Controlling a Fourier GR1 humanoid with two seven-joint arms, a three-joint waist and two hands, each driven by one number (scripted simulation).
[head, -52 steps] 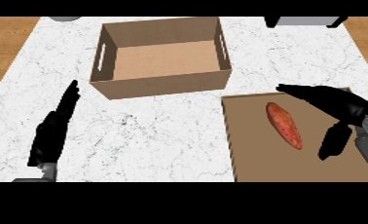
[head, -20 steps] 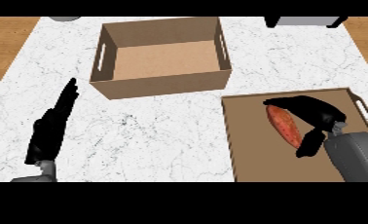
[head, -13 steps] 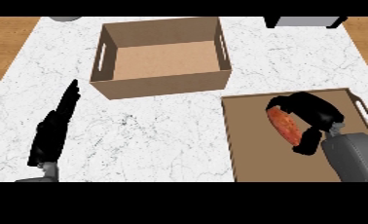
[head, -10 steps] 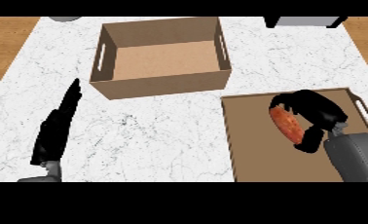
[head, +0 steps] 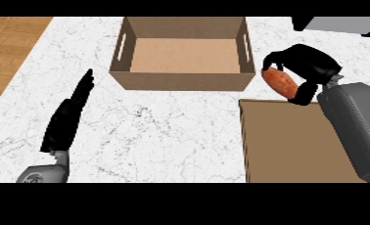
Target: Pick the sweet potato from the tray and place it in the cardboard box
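The fingers (head: 271,61) and thumb of the right hand (head: 309,65) are curled round the sweet potato (head: 278,82), pinching it along its length. It hangs just past the far edge of the brown tray (head: 296,141), beside the right wall of the cardboard box (head: 180,80) and outside it. The step in hand looks like the carry. To do it well, the hand should travel left high enough to clear the box's rim, and the fingers should open only once the potato is over the box's floor. The left hand (head: 69,119) is held idle above the marble counter (head: 173,126) with its fingers straight.
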